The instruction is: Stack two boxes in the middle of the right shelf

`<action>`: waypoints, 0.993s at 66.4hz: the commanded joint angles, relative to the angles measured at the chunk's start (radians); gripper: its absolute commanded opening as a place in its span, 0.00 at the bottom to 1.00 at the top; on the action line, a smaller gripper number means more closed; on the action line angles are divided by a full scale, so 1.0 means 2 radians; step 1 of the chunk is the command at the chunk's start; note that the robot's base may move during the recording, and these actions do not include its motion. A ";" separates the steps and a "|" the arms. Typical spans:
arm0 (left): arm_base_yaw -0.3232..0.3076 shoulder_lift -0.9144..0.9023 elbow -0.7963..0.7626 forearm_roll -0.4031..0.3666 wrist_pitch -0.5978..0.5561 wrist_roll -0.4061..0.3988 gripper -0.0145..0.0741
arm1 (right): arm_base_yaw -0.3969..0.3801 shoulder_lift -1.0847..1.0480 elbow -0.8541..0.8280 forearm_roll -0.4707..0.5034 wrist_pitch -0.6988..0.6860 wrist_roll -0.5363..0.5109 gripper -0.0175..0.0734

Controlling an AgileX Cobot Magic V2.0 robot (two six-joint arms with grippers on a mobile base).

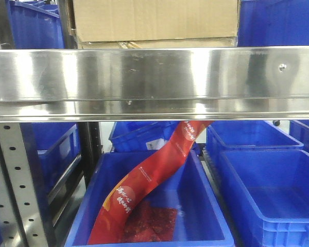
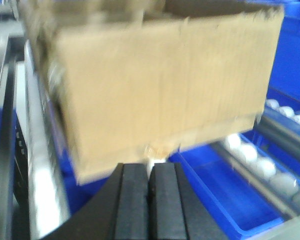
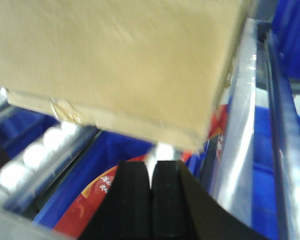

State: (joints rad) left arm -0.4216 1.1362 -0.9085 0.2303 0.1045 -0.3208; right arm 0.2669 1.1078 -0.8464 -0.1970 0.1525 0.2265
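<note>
A wide shiny steel shelf lip (image 1: 154, 77) runs across the front view like a mirror. Behind and above it sits a plain brown cardboard box (image 1: 154, 19) on top of a second brown cardboard box (image 1: 157, 43), of which only a thin strip shows. Tall blue plastic bins (image 1: 36, 25) stand close on both sides of the boxes, so there is little room to the left or right.

Under the shelf lip, a big open blue plastic bin (image 1: 208, 206) holds a long red plastic wrapper (image 1: 149, 180) that curls up toward the shelf. More blue bins sit just beside it. A grey metal post with round holes (image 1: 15, 185) stands at the left.

In the left wrist view, the left gripper (image 2: 150, 200) has its two black pads pressed together with nothing between them. A brown box face (image 2: 165, 85), rough and frayed at the bottom edge, is just above it. White rollers (image 2: 260, 162) line a track to the right.

In the right wrist view, the right gripper (image 3: 151, 200) is also pressed together with nothing in it. The smooth brown box side (image 3: 120, 60) hangs close above, beside the bright steel rail (image 3: 240, 140).
</note>
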 commanded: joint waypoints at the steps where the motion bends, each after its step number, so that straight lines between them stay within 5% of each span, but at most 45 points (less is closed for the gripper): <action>1: 0.022 -0.045 0.065 -0.030 -0.052 0.002 0.04 | -0.016 -0.043 0.047 0.001 -0.040 0.008 0.02; 17: 0.084 -0.208 0.201 -0.034 -0.061 0.002 0.04 | -0.027 -0.187 0.157 0.001 -0.016 0.008 0.02; 41: 0.085 -0.388 0.228 -0.034 -0.052 0.002 0.04 | -0.027 -0.341 0.167 0.001 0.009 0.008 0.02; 66: 0.085 -0.435 0.228 -0.034 -0.052 0.002 0.04 | -0.031 -0.362 0.169 0.000 0.007 0.008 0.02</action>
State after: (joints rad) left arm -0.2565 0.2716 -0.4550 0.1703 0.0185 -0.3185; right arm 0.2137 0.3918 -0.5152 -0.1946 0.1849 0.2431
